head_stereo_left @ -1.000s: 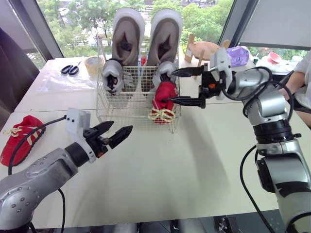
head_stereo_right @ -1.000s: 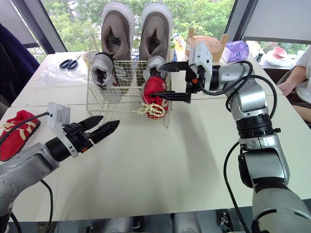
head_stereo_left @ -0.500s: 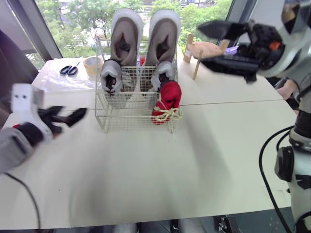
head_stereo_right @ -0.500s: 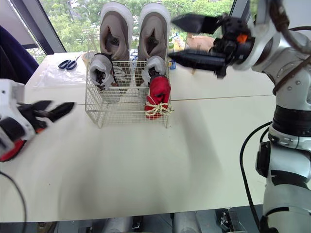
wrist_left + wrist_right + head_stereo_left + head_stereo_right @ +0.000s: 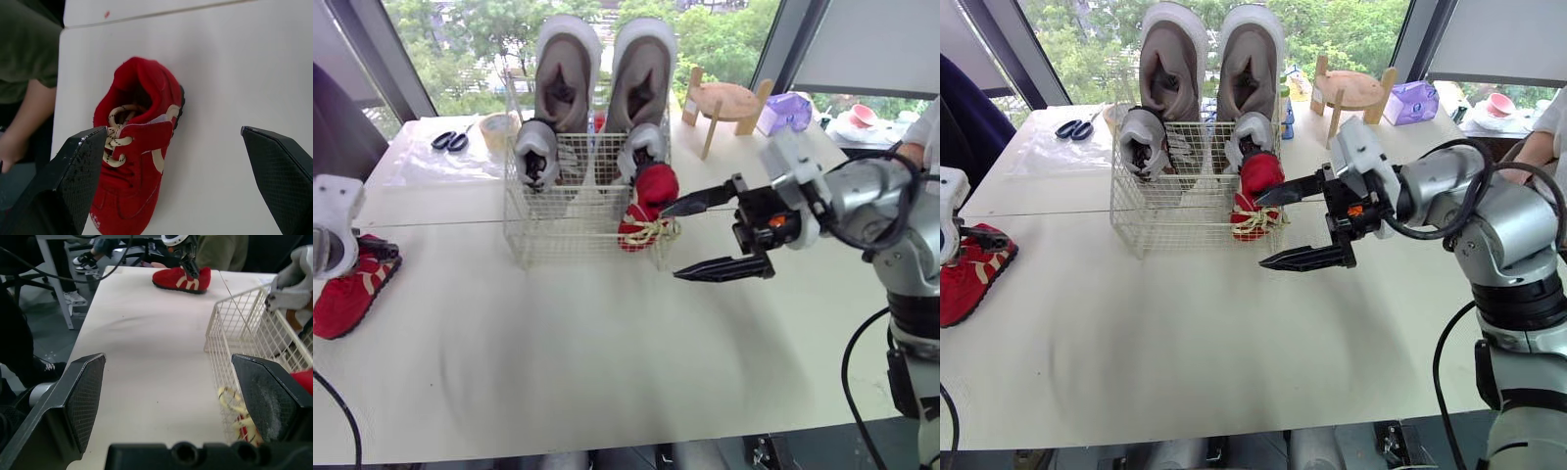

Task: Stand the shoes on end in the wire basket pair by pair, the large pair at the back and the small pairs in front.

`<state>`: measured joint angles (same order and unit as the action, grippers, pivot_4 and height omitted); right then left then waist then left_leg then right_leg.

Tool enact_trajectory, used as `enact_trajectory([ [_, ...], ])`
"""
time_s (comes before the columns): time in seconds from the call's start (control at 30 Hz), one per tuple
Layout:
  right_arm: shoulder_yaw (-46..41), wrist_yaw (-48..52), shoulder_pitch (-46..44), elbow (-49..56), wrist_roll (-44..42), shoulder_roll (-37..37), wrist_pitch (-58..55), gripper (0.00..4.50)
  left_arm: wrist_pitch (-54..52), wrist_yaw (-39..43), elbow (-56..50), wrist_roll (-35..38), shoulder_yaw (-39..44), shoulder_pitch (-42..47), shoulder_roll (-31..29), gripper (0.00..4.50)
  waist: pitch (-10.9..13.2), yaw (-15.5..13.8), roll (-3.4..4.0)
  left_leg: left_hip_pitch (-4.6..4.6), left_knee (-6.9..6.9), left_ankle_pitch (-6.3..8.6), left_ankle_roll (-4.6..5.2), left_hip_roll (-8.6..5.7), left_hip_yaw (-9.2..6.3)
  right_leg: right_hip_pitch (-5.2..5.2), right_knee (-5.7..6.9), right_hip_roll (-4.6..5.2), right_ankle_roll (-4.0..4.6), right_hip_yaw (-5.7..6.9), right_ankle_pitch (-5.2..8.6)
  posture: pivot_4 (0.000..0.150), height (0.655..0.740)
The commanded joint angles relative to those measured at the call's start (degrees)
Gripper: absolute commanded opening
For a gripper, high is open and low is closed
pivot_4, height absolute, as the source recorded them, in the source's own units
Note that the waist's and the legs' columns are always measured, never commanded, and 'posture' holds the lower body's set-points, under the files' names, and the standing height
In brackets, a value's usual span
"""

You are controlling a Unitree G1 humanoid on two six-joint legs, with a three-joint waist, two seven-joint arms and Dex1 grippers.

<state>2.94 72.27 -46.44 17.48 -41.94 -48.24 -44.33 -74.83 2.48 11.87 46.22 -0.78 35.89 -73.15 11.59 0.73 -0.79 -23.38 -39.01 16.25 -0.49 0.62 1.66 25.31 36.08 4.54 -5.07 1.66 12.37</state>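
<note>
A white wire basket holds a large grey-beige pair standing on end at the back. A small grey pair stands in front of it, and one small red shoe stands at the front right corner. The other red shoe lies on the table at the far left. My left gripper hovers open just above that shoe, holding nothing. My right gripper is open and empty just right of the basket's front right corner, its upper finger near the red shoe.
Scissors and a tape roll lie behind the basket on the left. A wooden stand and a purple box sit at the back right. A person's arm is beside the table's left edge, close to the loose shoe.
My left arm swung from near the basket's front left corner out to the far left over the loose red shoe. My right gripper left the basket, rose, then came down by its front right corner.
</note>
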Motion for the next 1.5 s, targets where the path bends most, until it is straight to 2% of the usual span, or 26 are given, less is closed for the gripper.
enact_trajectory([
  [0.03,-3.07,-2.37,0.4,3.09,-1.77,-0.25,-0.85,4.45,5.43,8.27,6.85,-9.99,-4.6,4.18,0.13,4.5,0.0,-0.09,-0.01,0.0,0.0,0.0,0.0,0.0,0.0,0.0,0.0,0.0,0.0,0.01,0.0,0.15,0.74],
  [0.13,-3.76,-4.13,0.68,3.65,-2.45,0.01,-1.53,4.45,12.27,15.96,15.53,-18.55,-10.53,8.26,2.93,4.5,-0.01,-0.27,-0.03,0.0,-0.02,0.0,0.0,-0.01,0.02,-0.01,-0.01,0.01,0.0,0.0,0.0,0.15,0.74],
  [0.23,-4.0,-5.8,0.91,4.39,-3.16,0.45,-2.1,4.45,23.01,23.21,32.22,-26.04,-13.08,14.86,9.66,4.5,-0.05,-0.79,-0.09,0.0,-0.08,0.0,0.01,-0.03,0.02,-0.05,0.0,0.0,0.0,0.02,0.0,0.15,0.74],
  [0.33,-3.88,-7.21,1.54,5.32,-2.73,0.05,-2.21,4.5,30.04,27.89,44.41,-31.62,-13.35,20.56,14.5,3.7,-0.07,-1.28,-0.12,-0.01,-0.13,0.0,0.01,-0.03,0.07,-0.06,0.0,0.0,-0.01,0.01,0.0,0.15,0.74],
  [0.43,-4.91,-8.66,2.39,6.27,-3.42,-0.55,-3.21,4.5,33.13,29.9,50.7,-36.43,-13.41,24.48,16.65,2.17,-0.11,-1.3,-0.28,-0.06,-0.14,0.02,0.05,-0.03,0.07,-0.03,-0.02,0.01,-0.03,0.01,-0.01,0.15,0.74],
  [0.57,-5.82,-10.73,3.1,7.52,-4.63,-0.47,-4.64,4.5,33.82,32.37,53.64,-40.29,-12.61,26.53,17.88,0.17,-0.12,-1.45,-0.29,-0.06,-0.14,0.03,0.07,-0.03,0.06,-0.04,-0.01,0.05,-0.03,0.02,-0.01,0.15,0.74],
  [0.6,-5.89,-11.11,3.19,7.64,-4.84,-0.44,-4.83,4.5,33.57,32.99,53.51,-40.98,-12.41,26.6,17.92,0.03,-0.12,-1.4,-0.3,-0.06,-0.15,0.03,0.07,-0.03,0.06,-0.05,0.0,0.06,-0.04,0.02,-0.01,0.15,0.74],
  [0.67,-5.92,-11.73,2.98,7.47,-5.03,-0.31,-5.08,4.5,32.13,33.65,52.06,-41.83,-11.53,26.81,17.47,0.03,-0.12,-1.34,-0.3,-0.05,-0.15,0.03,0.07,-0.02,0.05,-0.05,0.01,0.06,-0.04,0.02,-0.01,0.15,0.74],
  [0.8,-6.63,-11.61,2.01,5.96,-5.9,-0.77,-5.58,4.5,19.55,33.01,34.65,-38.99,-4.44,25.18,13.29,0.03,-0.03,-1.2,-0.58,-0.08,-0.15,0.03,0.07,0.02,0.0,-0.02,0.03,0.04,-0.04,0.04,-0.01,0.15,0.74],
  [0.83,-6.92,-11.23,1.75,5.1,-5.86,-1.21,-5.55,4.5,13.85,31.83,25.61,-36.67,0.64,23.28,12.71,0.03,-0.04,-1.11,-0.69,-0.12,-0.15,0.03,0.07,0.08,-0.05,0.0,0.04,0.02,-0.04,0.06,-0.01,0.15,0.74],
  [0.87,-7.36,-10.93,1.38,3.87,-5.82,-1.56,-5.53,4.5,10.16,30.12,14.89,-33.33,9.02,20.99,13.96,0.03,-0.04,-1.01,-0.7,-0.13,-0.15,0.03,0.07,0.2,-0.13,0.0,0.03,0.02,-0.04,0.06,-0.01,0.15,0.74],
  [0.93,-8.1,-10.53,0.74,1.84,-6.01,-1.86,-5.58,4.5,6.98,26.76,-1.51,-28.25,23.31,17.79,18.14,0.03,-0.05,-1.24,-0.73,-0.15,-0.14,0.04,0.08,0.22,-0.22,0.0,0.02,0.14,-0.04,0.03,-0.02,0.15,0.74],
  [1.0,-8.04,-10.22,-0.6,-1.06,-5.69,-1.17,-5.11,4.5,8.48,24.01,-17.94,-21.78,38.85,15.6,26.13,0.03,-0.06,-1.38,-0.75,-0.15,-0.19,0.04,0.08,0.19,-0.27,-0.05,-0.03,0.22,-0.05,0.04,-0.03,0.15,0.74],
  [1.07,-6.9,-9.25,-1.93,-3.87,-4.47,-0.5,-4.02,4.5,5.57,20.63,-30.96,-15.29,49.52,15.7,34.41,0.03,-0.08,-1.21,-0.79,-0.09,-0.19,0.04,0.08,0.16,-0.22,-0.1,-0.07,0.26,-0.1,0.0,-0.07,0.15,0.74],
  [1.1,-6.32,-8.66,-2.47,-4.99,-3.92,-0.27,-3.53,4.5,4.4,18.81,-36.94,-12.05,51.88,15.45,38.41,0.03,-0.09,-1.03,-0.77,-0.09,-0.21,0.04,0.07,0.16,-0.24,-0.11,-0.06,0.24,-0.1,0.01,-0.07,0.15,0.74],
  [1.2,-4.7,-6.89,-4.23,-8.02,-2.07,0.48,-2.11,4.5,4.09,11.15,-50.39,-7.15,53.17,14.63,49.17,0.03,-0.09,-1.07,-0.78,0.05,-0.18,0.02,0.05,0.17,-0.24,-0.19,0.02,0.18,-0.11,-0.01,-0.08,0.15,0.74],
  [1.33,-3.16,-4.93,-6.76,-10.79,-0.75,1.76,-1.31,4.5,9.19,1.03,-58.65,-8.52,45.03,12.48,60.93,0.03,-0.09,-1.45,-0.78,0.11,-0.2,-0.07,-0.1,0.09,-0.28,-0.28,0.09,0.07,-0.04,-0.01,-0.12,0.15,0.74],
  [1.4,-2.79,-4.64,-7.32,-11.28,-0.49,2.45,-1.55,4.5,13.29,0.65,-58.35,-9.84,39.17,10.3,63.47,0.03,-0.1,-1.48,-0.8,0.12,-0.26,-0.07,-0.1,0.04,-0.27,-0.37,0.06,0.03,-0.04,0.03,-0.13,0.15,0.74],
  [1.5,-2.22,-4.35,-7.8,-11.89,-0.07,2.93,-1.75,4.5,23.27,3.46,-52.96,-14.34,29.55,7.8,63.97,0.03,-0.1,-1.45,-0.8,0.15,-0.26,-0.07,-0.1,0.0,-0.25,-0.4,0.04,0.04,-0.03,0.01,-0.13,0.15,0.74],
])
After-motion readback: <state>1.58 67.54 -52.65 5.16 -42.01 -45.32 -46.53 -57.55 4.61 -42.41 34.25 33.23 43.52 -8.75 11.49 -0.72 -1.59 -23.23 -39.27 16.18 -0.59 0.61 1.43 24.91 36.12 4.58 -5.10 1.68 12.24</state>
